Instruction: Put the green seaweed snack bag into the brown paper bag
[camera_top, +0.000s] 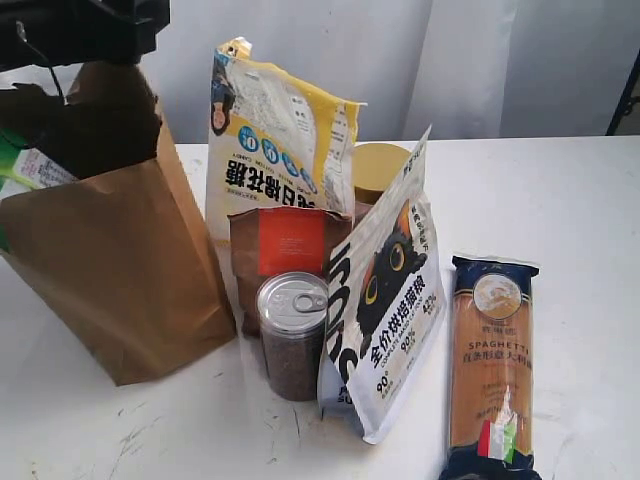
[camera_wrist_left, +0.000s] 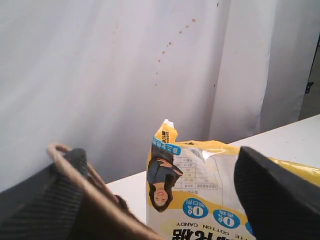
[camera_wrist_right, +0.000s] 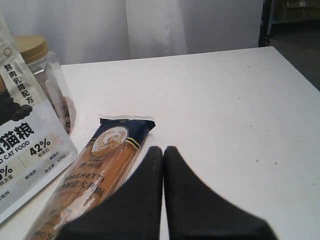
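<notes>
The brown paper bag (camera_top: 120, 270) could be toppled if its rim is snagged by the released left gripper (camera_wrist_left: 160, 155); the right gripper (camera_wrist_right: 163, 150) is clenched, empty.

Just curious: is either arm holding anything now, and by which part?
Nothing, it seems: right gripper, jaws shut and empty; left gripper, jaws apart by the brown paper bag.

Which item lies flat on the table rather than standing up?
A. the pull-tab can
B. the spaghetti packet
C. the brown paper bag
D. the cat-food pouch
B: the spaghetti packet lies flat on the table, while the can, the cat-food pouch and the brown paper bag all stand up.
</notes>
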